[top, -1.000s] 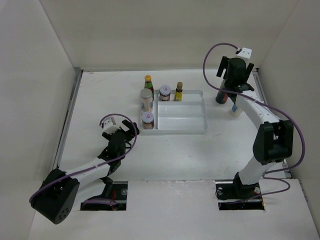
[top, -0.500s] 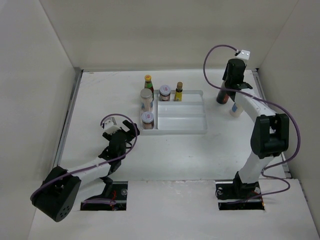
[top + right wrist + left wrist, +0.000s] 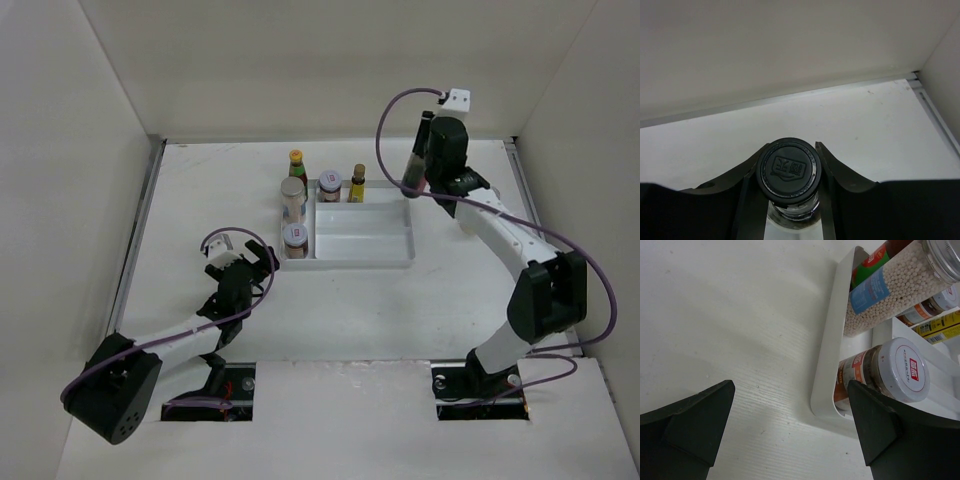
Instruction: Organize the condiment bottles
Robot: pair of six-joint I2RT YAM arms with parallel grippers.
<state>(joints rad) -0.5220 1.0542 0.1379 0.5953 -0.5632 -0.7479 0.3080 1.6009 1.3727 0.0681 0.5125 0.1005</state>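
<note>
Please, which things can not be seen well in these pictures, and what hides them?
Right wrist view: body and label of the dark bottle, hidden under its cap and the right gripper.
Left wrist view: lid of the bead jar, cut off by the right edge; the bottle behind it, mostly hidden.
Top view: labels in the white tray, too small to read.

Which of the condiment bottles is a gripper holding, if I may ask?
The tall dark black-capped bottle, held by the right gripper; one other stands on the table right of the tray, the rest in the tray.
</note>
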